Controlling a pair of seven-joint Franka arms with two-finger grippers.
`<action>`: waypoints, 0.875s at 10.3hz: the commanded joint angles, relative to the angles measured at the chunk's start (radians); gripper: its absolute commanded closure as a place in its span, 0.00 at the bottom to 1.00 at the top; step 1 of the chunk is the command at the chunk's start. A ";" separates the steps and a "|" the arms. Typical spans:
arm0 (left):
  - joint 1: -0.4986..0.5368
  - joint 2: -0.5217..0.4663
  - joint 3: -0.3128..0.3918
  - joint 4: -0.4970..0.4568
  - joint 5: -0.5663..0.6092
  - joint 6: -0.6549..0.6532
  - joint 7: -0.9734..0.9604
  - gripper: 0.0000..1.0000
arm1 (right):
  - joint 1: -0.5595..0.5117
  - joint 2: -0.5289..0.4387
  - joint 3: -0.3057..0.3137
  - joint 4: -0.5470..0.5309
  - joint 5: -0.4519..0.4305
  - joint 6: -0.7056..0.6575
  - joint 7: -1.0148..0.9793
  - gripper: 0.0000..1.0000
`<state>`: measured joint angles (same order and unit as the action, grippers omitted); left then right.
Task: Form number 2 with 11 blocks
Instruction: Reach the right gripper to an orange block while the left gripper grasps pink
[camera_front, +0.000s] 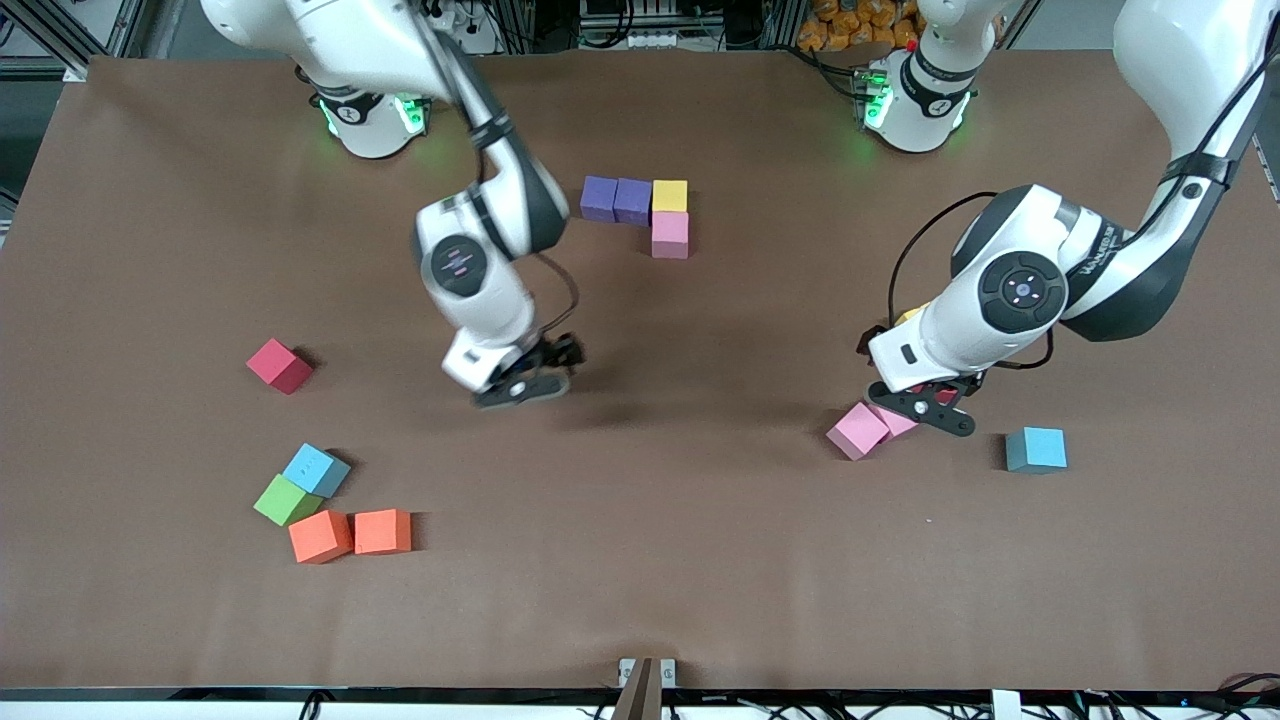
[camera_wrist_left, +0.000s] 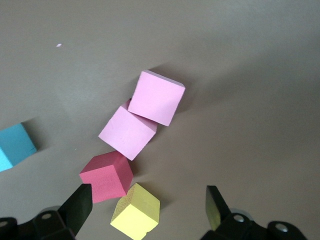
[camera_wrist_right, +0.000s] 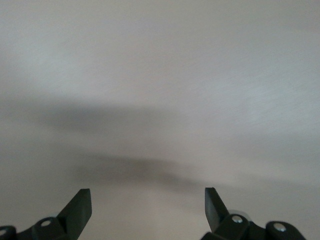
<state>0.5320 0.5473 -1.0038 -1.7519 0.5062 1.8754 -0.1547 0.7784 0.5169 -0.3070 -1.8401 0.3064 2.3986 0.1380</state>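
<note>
blocks lie scattered over the brown desk (camera_front: 640, 560), and the landmark is the started number 2 (camera_front: 640, 212) near the robot bases: two purple cubes (camera_front: 616, 199) and a yellow cube (camera_front: 670, 196) in a row, touching, with a pink cube (camera_front: 670, 235) just under the yellow one, nearer the front camera.

toward the right arm's end and well nearer the camera than that shape sit a red cube (camera_front: 279, 365), then a tight cluster of a light blue cube (camera_front: 317, 469), a green cube (camera_front: 287, 500) and two orange cubes (camera_front: 352, 534).

right gripper (camera_front: 525, 385) hangs with its fingers spread and nothing in them, over bare desk, nearer the camera than the purple pair; nothing lies between its fingers.

toward the left arm's end, the left gripper (camera_wrist_left: 146, 205) is released too, high over a crowded knot: two pink cubes (camera_wrist_left: 142, 115) touching, a dark pink-red cube (camera_wrist_left: 106, 176) and a second yellow cube (camera_wrist_left: 136, 211) touching it. the yellow one sits between the open fingers, the red one beside one fingertip (camera_wrist_left: 80, 202). another blue cube (camera_front: 1035, 449) rests apart, closer to the desk's end.
</note>
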 joint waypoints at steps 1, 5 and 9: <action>0.011 -0.001 0.001 -0.005 0.006 0.019 0.088 0.00 | -0.074 -0.021 0.011 0.010 -0.021 -0.012 -0.015 0.00; 0.006 -0.003 0.001 0.002 0.008 0.030 0.162 0.00 | -0.187 0.021 -0.021 0.050 -0.233 0.124 -0.035 0.00; -0.003 0.017 0.002 -0.001 0.044 0.071 0.201 0.00 | -0.312 0.153 0.015 0.102 -0.222 0.311 -0.171 0.00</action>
<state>0.5334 0.5535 -1.0013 -1.7527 0.5159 1.9195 0.0217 0.5204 0.5894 -0.3286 -1.7982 0.1019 2.6470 -0.0028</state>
